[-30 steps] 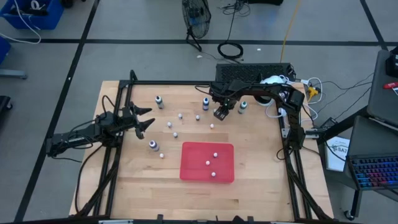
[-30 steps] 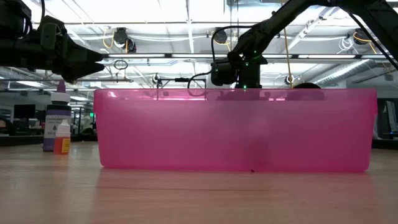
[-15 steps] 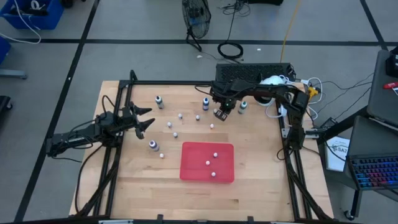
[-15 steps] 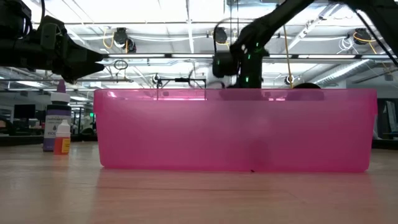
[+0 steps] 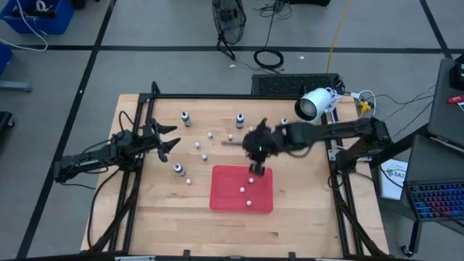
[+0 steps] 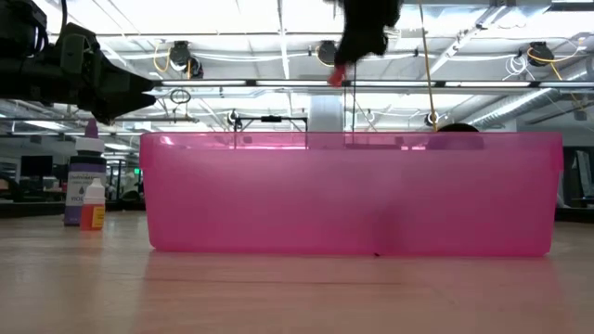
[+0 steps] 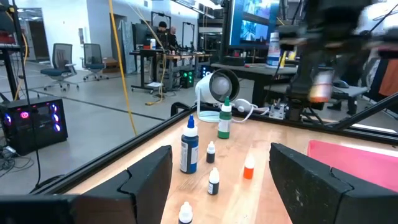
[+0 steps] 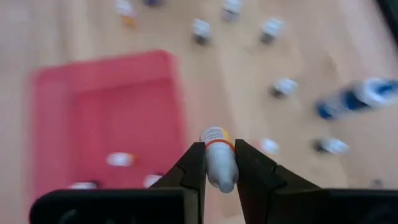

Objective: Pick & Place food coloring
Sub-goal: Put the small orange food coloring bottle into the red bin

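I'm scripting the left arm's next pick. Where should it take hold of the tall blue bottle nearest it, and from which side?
Judging by its pose, grip the tall blue bottle across its straight body, below the narrow white cap. It stands upright with small bottles close beside it, so the left pincer, now open and level with the table, would best approach horizontally from its own side, fingers straddling the body.

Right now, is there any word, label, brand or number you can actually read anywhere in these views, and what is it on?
None can be read.
Small bottle in the right gripper: a yellow and red label band, print blurred.
Blue bottle and green-capped bottle on the table: labels too small.
Purple bottle beside the pink tray: label too small.
Screens in the room: glowing images, nothing legible.
Left gripper waits, open, bearing no marking.
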Controlling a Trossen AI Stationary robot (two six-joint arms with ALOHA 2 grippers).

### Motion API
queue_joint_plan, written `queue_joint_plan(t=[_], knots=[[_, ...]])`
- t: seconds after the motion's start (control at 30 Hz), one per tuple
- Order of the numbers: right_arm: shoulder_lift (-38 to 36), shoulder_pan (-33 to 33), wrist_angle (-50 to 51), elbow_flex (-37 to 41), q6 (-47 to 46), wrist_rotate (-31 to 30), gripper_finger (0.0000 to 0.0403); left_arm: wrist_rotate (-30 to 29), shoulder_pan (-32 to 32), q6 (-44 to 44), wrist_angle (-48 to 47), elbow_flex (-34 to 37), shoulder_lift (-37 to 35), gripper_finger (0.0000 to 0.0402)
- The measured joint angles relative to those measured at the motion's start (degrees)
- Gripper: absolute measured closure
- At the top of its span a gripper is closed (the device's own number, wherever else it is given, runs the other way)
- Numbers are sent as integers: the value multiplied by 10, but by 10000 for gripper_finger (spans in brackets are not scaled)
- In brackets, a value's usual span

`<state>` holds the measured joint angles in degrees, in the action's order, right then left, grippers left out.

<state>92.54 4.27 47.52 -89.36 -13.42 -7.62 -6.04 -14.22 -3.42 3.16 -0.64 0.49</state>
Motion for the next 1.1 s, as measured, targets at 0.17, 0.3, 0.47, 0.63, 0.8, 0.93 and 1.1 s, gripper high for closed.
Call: queue_joint_plan(t=[0.17, 0.3, 0.47, 0.63, 0.8, 0.93, 1.1], knots=[[75, 73, 51, -105, -7, -20, 354, 0, 0, 0, 0, 0, 0, 133], [170, 88, 133, -224, 16, -18, 354, 0, 0, 0, 0, 0, 0, 133], [255, 85, 190, -287, 69, 6, 354, 0, 0, 0, 0, 0, 0, 133], [296, 69, 182, -252, 85, 32, 354, 0, 0, 0, 0, 0, 0, 133], [304, 57, 118, -177, 100, 32, 354, 0, 0, 0, 0, 0, 0, 133], [305, 50, 94, -132, 108, 33, 354, 0, 0, 0, 0, 0, 0, 133], [304, 43, 61, -93, 113, 33, 354, 0, 0, 0, 0, 0, 0, 133]])
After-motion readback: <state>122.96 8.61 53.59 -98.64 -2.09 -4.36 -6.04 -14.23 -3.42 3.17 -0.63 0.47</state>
